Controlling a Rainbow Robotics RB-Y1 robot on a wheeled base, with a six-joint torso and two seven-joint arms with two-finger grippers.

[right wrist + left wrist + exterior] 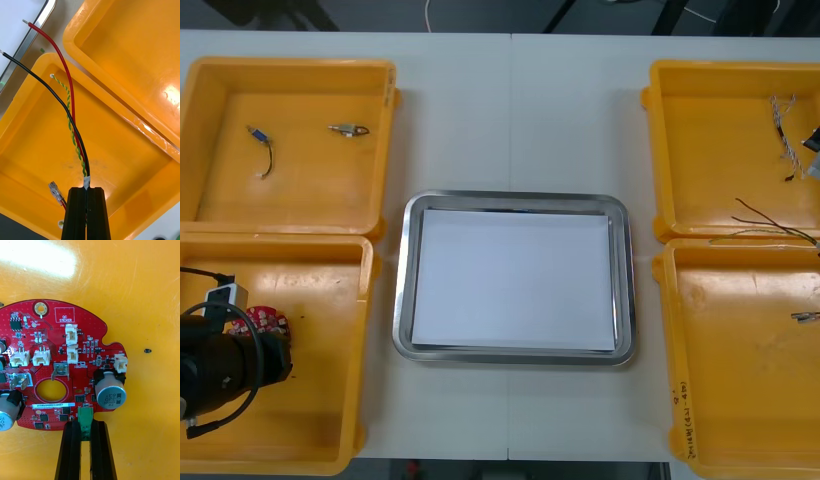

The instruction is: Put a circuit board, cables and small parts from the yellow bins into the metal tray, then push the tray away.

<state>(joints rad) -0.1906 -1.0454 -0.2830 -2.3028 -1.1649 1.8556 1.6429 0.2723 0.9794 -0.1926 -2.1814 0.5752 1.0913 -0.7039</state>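
"Left gripper (84, 423)?"
"Clamped on the round red circuit board (56, 352) by its green connector (85, 418), in the near left yellow bin (330, 400)."
"Right gripper (86, 189)?"
"Pinching red, black and twisted green-yellow cables (70, 108) above the right bins (123, 150), beside the metal tray (402, 300)."

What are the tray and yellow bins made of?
Tray: seemingly polished metal, its rim mirrors light; inside white, maybe paper. Yellow bins: probably glossy plastic, glare on smooth walls. Left pincer grips a circuit board in one; right pincer holds cables over another.
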